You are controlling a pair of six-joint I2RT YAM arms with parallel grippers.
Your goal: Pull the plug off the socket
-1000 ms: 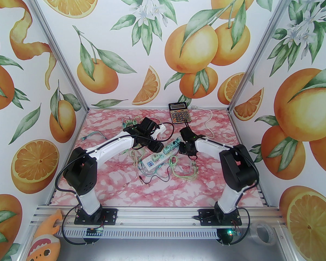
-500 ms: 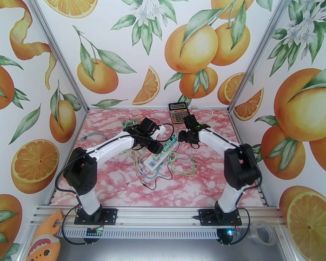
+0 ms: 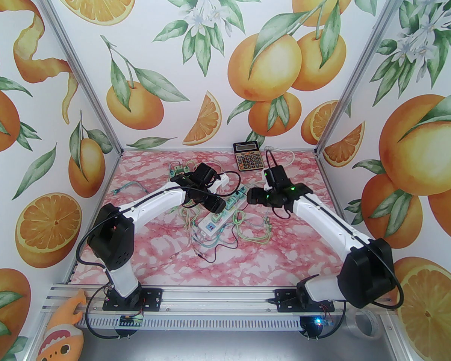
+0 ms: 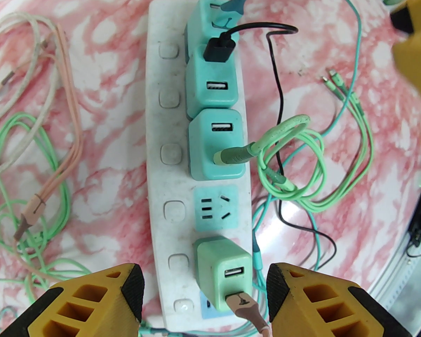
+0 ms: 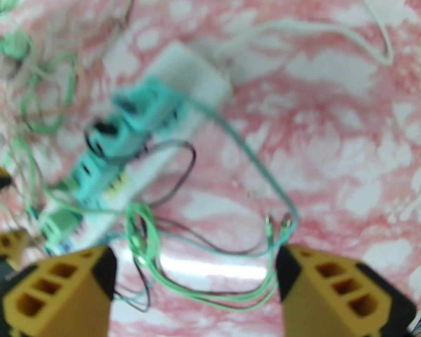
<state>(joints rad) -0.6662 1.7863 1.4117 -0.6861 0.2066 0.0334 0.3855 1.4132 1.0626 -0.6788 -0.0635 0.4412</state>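
Observation:
A white power strip (image 4: 161,135) lies on the pink marbled table. Three teal plugs (image 4: 217,142) sit in a row in its sockets, each with a USB cable. A lighter green plug (image 4: 224,269) sits at the near end, and one socket (image 4: 215,207) between them is bare. My left gripper (image 4: 205,293) is open, its yellow fingers (image 4: 91,300) straddling the strip's near end beside the light green plug. My right gripper (image 5: 196,286) is open over loose cables to the right of the strip (image 5: 182,83), holding nothing. From above, the left gripper (image 3: 216,203) and right gripper (image 3: 253,196) flank the strip (image 3: 210,224).
Green, pink, black and white cables (image 3: 255,235) tangle around the strip. A calculator (image 3: 248,155) lies at the back, with a white cord (image 3: 291,164) beside it. Loose green plugs (image 3: 178,170) rest at the back left. A tape roll (image 3: 364,322) sits off the table's front right.
My right gripper has opened and drawn back from the strip toward the right, its elbow dropping low to the right. The strip shifted slightly. The left arm has stayed put.

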